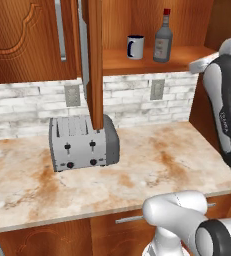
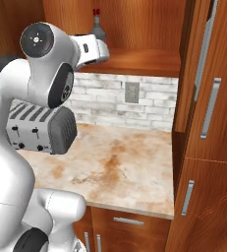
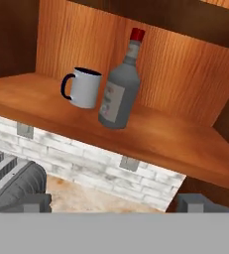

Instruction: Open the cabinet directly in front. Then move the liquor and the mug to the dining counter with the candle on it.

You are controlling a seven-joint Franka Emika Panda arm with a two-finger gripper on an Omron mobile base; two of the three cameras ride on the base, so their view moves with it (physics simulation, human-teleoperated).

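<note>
Arm is raised high: from the base it climbs up the right side of the left base view, with the wrist bent over toward the open cabinet (image 1: 94,60) at shelf height. In the right base view the elbow joint sits up at upper left, forearm reaching far toward the shelf.

End effector (image 3: 116,203): fingertips (image 3: 34,202) spread wide at the bottom of the hand view, nothing between them, touching nothing. It hangs short of the shelf edge, pointed at the shelf.

Cabinet door stands swung out, edge-on toward the camera (left base view), above the toaster (image 1: 82,142). Liquor (image 1: 163,42) stands upright on the bottom shelf, mug (image 1: 135,47) just beside it on its left, handle pointing left; apart or touching, can't tell.

Toaster sits on the desk (image 1: 137,175) below, against the white brick wall, left of the arm.
</note>
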